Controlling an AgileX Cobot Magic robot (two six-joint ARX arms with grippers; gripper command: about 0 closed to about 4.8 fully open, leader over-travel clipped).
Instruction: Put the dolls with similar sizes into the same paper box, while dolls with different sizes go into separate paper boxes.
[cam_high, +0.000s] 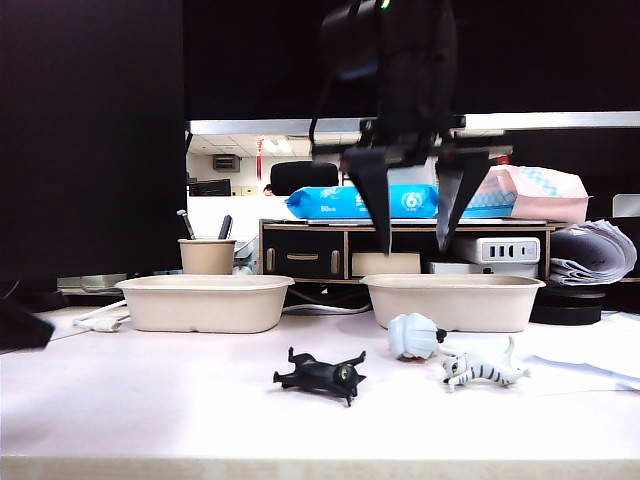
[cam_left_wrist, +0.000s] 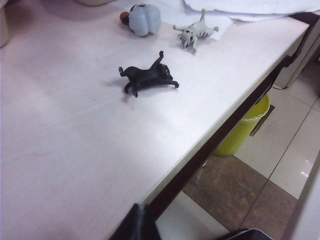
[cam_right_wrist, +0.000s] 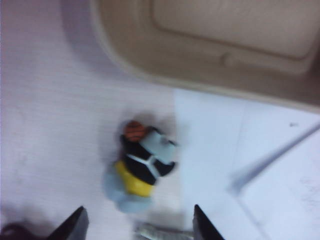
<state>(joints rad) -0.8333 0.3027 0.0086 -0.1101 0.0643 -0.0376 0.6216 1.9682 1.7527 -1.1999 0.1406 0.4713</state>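
Note:
Two beige paper boxes stand at the back of the table, the left one (cam_high: 205, 303) and the right one (cam_high: 455, 301) (cam_right_wrist: 210, 40). In front of the right box lie three dolls: a glossy black cat (cam_high: 322, 375) (cam_left_wrist: 147, 76), a pale blue-white figure (cam_high: 415, 335) (cam_left_wrist: 142, 19) (cam_right_wrist: 142, 167) and a grey-white striped cat (cam_high: 485, 370) (cam_left_wrist: 196, 31). My right gripper (cam_high: 415, 235) (cam_right_wrist: 139, 230) hangs open above the right box's near rim and the blue-white figure, holding nothing. My left gripper (cam_left_wrist: 142, 225) sits low at the table's left, far from the dolls, fingers pressed together.
A small beige cup (cam_high: 207, 256) with pens stands behind the left box. A shelf with wipe packs (cam_high: 350, 201) and a paper stack (cam_high: 595, 255) lines the back. White sheets (cam_high: 590, 355) (cam_right_wrist: 250, 165) lie at the right. A yellow bin (cam_left_wrist: 245, 127) stands below the table edge.

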